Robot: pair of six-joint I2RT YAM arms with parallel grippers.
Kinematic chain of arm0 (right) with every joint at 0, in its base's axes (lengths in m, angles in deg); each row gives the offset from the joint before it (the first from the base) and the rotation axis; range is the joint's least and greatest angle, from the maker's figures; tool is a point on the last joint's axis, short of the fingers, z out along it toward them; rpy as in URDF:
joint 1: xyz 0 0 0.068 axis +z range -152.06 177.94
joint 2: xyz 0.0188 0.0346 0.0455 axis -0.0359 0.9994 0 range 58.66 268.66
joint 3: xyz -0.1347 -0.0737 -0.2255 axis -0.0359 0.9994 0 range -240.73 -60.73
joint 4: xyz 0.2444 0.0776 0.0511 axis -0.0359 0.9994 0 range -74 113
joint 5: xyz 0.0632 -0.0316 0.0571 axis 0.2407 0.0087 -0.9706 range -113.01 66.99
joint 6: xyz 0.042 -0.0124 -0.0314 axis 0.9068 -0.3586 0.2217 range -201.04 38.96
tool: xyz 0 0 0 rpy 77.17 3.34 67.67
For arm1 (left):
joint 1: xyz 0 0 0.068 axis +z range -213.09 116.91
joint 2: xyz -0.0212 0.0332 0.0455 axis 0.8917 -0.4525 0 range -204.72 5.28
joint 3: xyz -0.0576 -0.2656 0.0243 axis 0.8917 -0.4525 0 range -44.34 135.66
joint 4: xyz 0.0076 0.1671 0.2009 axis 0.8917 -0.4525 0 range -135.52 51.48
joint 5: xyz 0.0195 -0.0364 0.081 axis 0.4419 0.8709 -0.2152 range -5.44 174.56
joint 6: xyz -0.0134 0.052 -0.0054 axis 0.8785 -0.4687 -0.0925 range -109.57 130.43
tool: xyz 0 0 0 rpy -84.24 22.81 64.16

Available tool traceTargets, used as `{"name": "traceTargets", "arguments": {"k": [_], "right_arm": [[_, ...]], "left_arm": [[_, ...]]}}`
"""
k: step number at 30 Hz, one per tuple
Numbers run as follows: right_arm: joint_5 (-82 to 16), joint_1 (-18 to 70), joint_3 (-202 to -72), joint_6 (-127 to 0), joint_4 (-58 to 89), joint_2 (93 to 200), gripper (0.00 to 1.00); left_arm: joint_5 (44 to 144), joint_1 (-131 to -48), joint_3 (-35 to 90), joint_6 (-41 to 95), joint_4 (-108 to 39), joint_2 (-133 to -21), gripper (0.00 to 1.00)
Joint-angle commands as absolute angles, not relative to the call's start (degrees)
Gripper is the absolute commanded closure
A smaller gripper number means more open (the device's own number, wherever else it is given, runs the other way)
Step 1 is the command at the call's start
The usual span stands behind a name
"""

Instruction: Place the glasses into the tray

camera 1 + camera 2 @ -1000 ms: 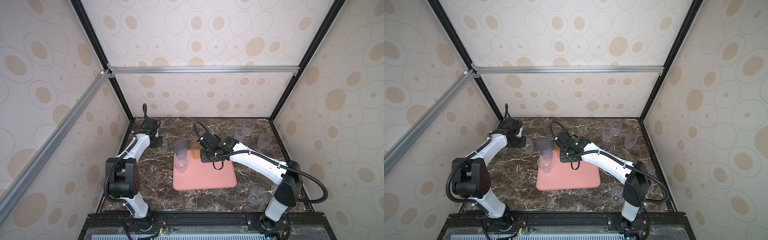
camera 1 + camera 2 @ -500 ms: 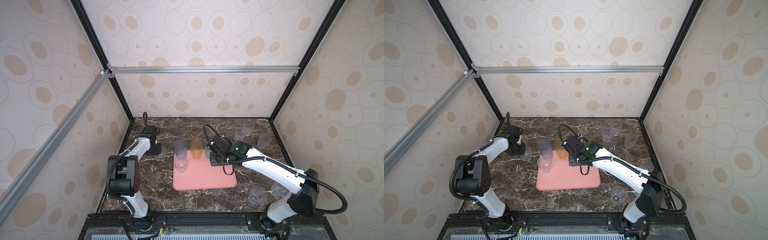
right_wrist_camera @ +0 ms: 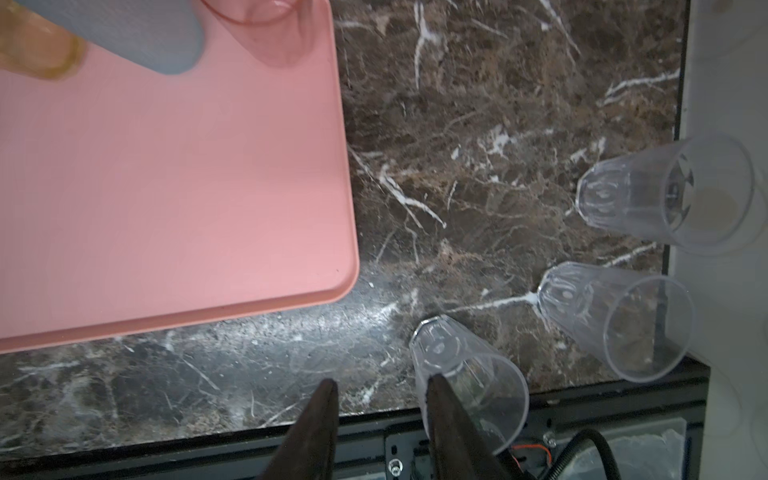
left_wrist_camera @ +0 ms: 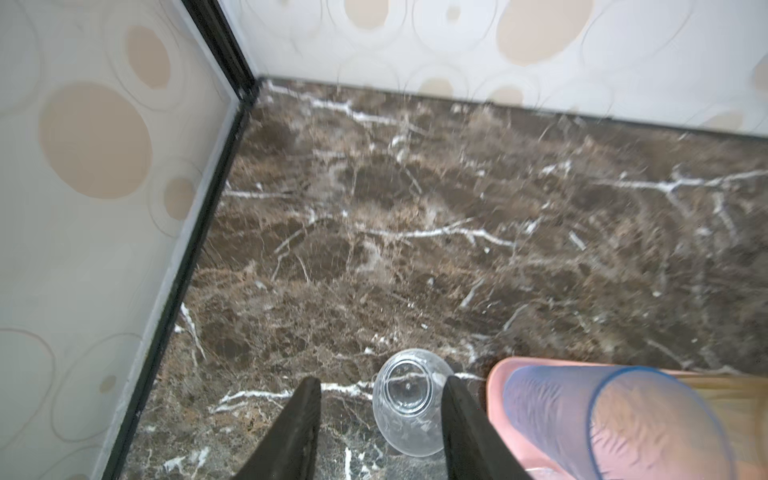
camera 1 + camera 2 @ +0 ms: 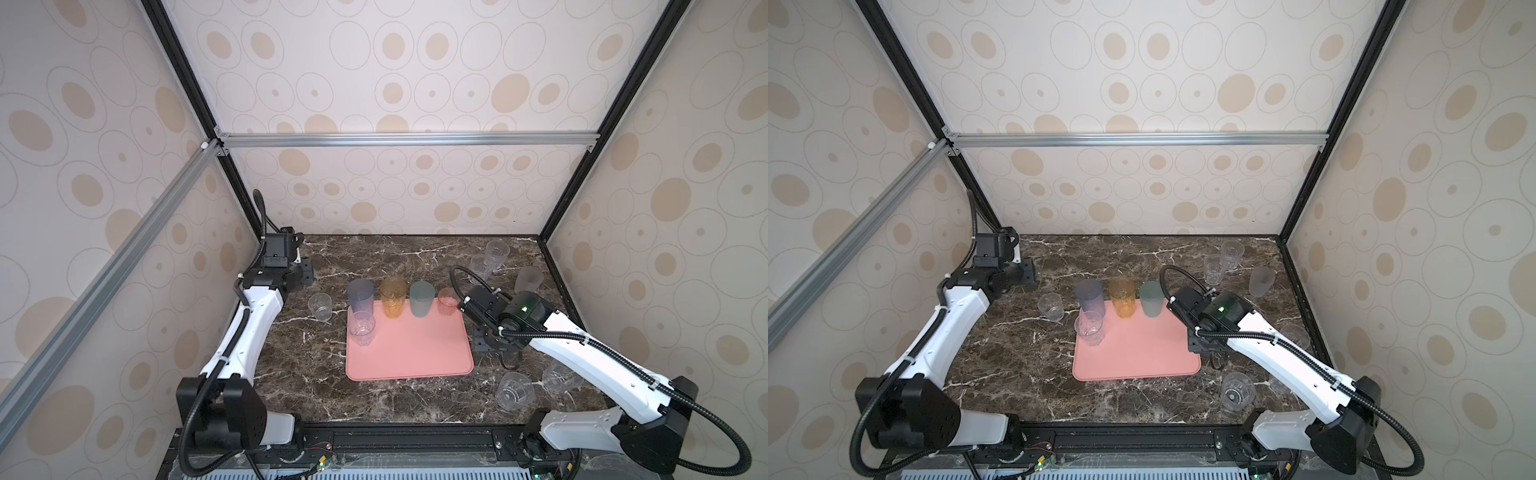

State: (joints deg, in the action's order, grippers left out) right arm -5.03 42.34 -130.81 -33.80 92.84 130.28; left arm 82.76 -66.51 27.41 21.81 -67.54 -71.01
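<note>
The dark brown, white-veined marble tabletop (image 5: 299, 365) shows whole in both top views. My white-and-black left arm (image 5: 249, 328) reaches to the far left corner. The white-and-black right arm (image 5: 582, 349) stretches in from the near right and covers some of what stands behind it. The flat salmon-pink rectangular tray (image 5: 415, 353) lies mid-table, most of it bare.

Along its far edge, left to right, stand a tall translucent grey-blue tumbler (image 5: 360, 295), a tall amber-yellow tumbler (image 5: 393, 297), a tall teal tumbler (image 5: 422, 298) and a shorter pink tumbler (image 5: 447, 301). In a top view the right arm's wrist and black cable partly cover the pink one. The right wrist view cuts the amber, teal and pink ones off at its edge. A small clear tumbler (image 5: 361, 328) stands on the tray just in front of the grey-blue one.

A second small clear tumbler (image 5: 320, 306) stands upright on the tabletop just left of the tray's far corner. The left jaws hang above and just behind it, spread apart and holding nothing. In the wrist view it sits close to one finger, and I cannot tell whether they touch.

The right jaws point down beside the tray's right edge, parted, with only marble between them.

Far right stand a taller clear faceted tumbler (image 5: 496, 254), a lower clear faceted tumbler (image 5: 480, 268) and a frosted tumbler (image 5: 528, 280). Near right I see a near clear tumbler (image 5: 515, 390) in full and a half-hidden clear tumbler (image 5: 559, 376) behind the arm. A third clear tumbler (image 5: 1295, 336) shows only its rim above the arm.
</note>
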Motion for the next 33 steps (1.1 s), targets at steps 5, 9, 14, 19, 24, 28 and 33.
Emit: {"name": "traceTargets", "arguments": {"k": [5, 9, 14, 19, 24, 28, 33], "right_arm": [[-10.1, 42.3, -123.2, -26.6, 99.0, 126.0, 0.61], [-9.7, 42.2, -120.8, -25.6, 99.8, 126.8, 0.61], [-9.6, 41.2, -116.7, -25.2, 95.6, 127.1, 0.61], [-11.3, 39.4, -113.2, -26.3, 91.4, 127.1, 0.63], [-13.7, 38.2, -109.4, -26.7, 86.6, 128.2, 0.67], [-14.1, 36.9, -107.1, -26.7, 83.8, 128.1, 0.72], [-12.1, 35.5, -106.2, -27.7, 82.7, 127.7, 0.87]], "left_arm": [[85.2, -84.5, 17.9, 27.1, -50.5, -61.5, 0.51], [84.9, -98.5, 10.3, 26.4, -39.3, -59.2, 0.48], [83.8, -109.5, 3.1, 23.6, -30.3, -61.0, 0.47], [83.6, -114.4, -1.4, 22.4, -24.5, -63.5, 0.47], [83.7, -116.7, -1.1, 21.6, -24.0, -68.0, 0.47], [82.9, -118.3, -0.4, 20.6, -24.2, -70.3, 0.46], [82.4, -119.1, -0.1, 19.7, -24.3, -71.7, 0.46]]}}
